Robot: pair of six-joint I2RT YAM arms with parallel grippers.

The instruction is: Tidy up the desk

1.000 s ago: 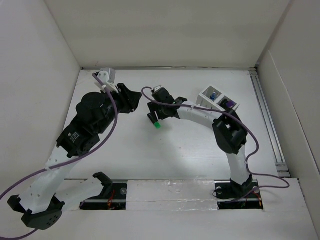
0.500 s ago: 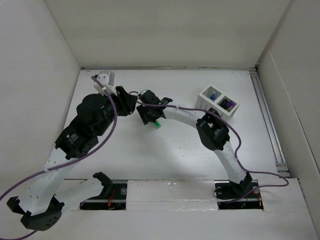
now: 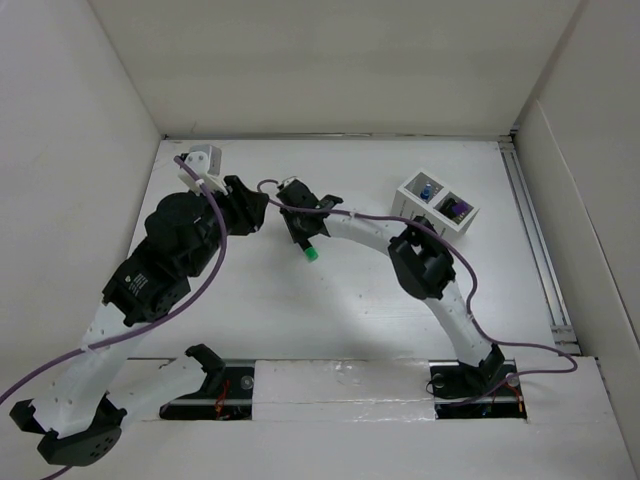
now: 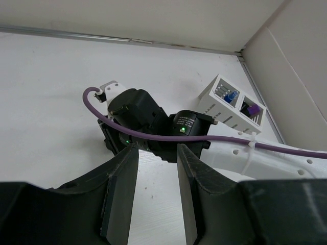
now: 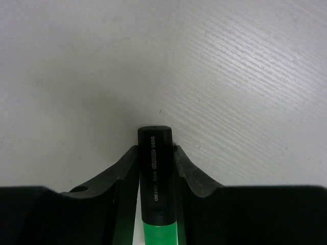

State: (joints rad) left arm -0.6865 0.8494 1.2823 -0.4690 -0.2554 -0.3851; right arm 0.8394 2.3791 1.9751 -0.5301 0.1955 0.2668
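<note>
A green highlighter with a black barrel [image 5: 155, 168] lies on the white desk [image 3: 380, 310]. My right gripper [image 5: 155, 149] is shut on its black barrel, one finger on each side. From above, the green end of the highlighter [image 3: 312, 255] and a bit of its barrel poke out below the right gripper [image 3: 303, 238], at the middle left of the desk. My left gripper [image 4: 157, 153] hovers just left of it, open with nothing between its fingers [image 4: 120, 184]. Seen from above, the left gripper [image 3: 255, 207] points at the right wrist.
A small white two-compartment box [image 3: 437, 203] stands at the back right, holding a blue item and a purple item; it also shows in the left wrist view as the box [image 4: 232, 102]. A metal rail [image 3: 535, 250] runs along the right edge. White walls bound the desk.
The right gripper has slid left and down over the highlighter and shut on its barrel. The left arm has shifted a little to the left.
</note>
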